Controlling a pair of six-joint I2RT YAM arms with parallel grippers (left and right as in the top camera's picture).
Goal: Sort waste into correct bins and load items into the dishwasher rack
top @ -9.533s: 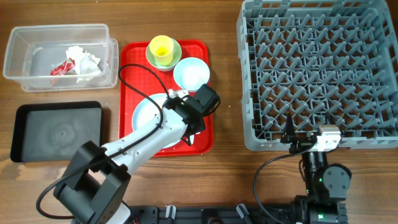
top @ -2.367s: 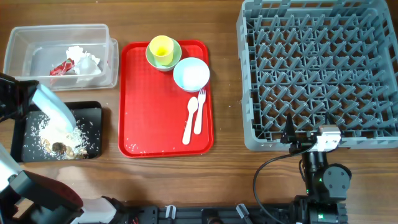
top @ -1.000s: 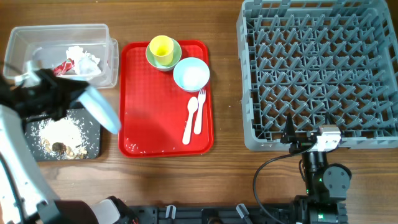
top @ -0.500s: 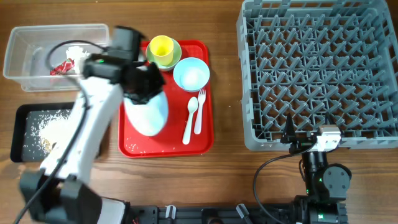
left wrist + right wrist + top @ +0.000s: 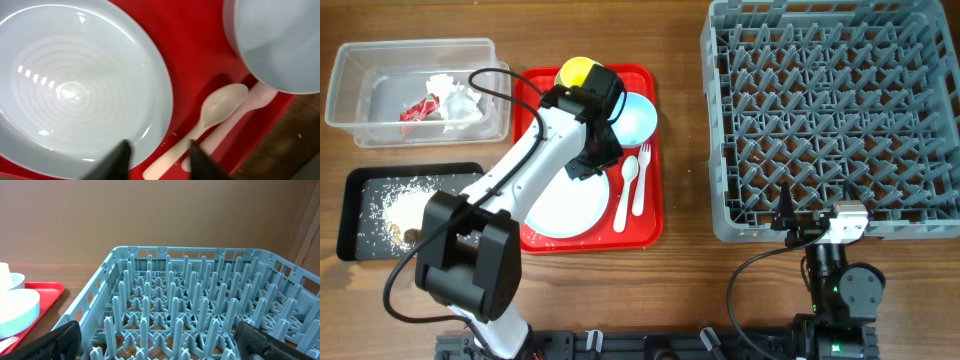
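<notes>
We see left pincer narrowly parted at pale blue plate rim on red tray; right pincer wide, empty.

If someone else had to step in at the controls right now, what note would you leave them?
Left gripper open, over the plate rim. Right gripper open, empty, facing the rack.
Plate, bowl, cup, fork and spoon are all on the red tray.
Done: napkin and wrapper in the clear tub; food scraps in the black tray.
Left: load all dishes and cutlery into the rack, which holds nothing yet.
</notes>
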